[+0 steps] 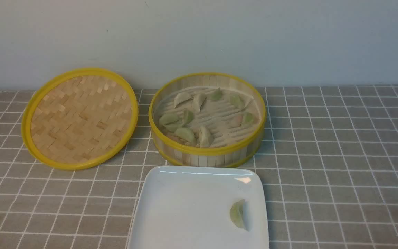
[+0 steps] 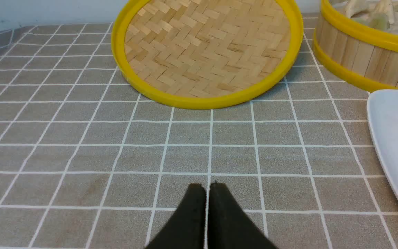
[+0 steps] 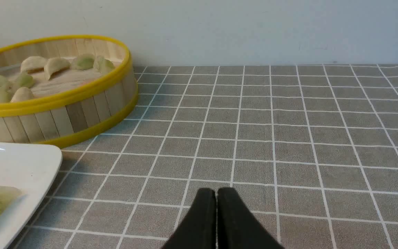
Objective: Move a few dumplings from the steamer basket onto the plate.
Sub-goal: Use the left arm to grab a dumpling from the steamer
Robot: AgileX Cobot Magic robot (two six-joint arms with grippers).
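Observation:
The steamer basket (image 1: 207,156) stands at the middle back, with several pale green and cream dumplings (image 1: 185,133) and a pinkish one (image 1: 236,120) on its slatted floor. In front of it lies the white plate (image 1: 185,214), bearing one green dumpling (image 1: 238,214) near its right edge. My left gripper (image 2: 207,186) is shut and empty over the cloth, left of the plate (image 2: 396,138). Over the cloth to the right of the plate (image 3: 19,162), my right gripper (image 3: 216,192) is likewise shut with nothing in it. Neither gripper shows clearly in the front view.
The basket's woven lid (image 1: 80,117) lies tilted to the left of the basket, its far rim against the pale wall. A grey checked cloth (image 1: 340,155) covers the table. The wall stands close behind the basket and lid.

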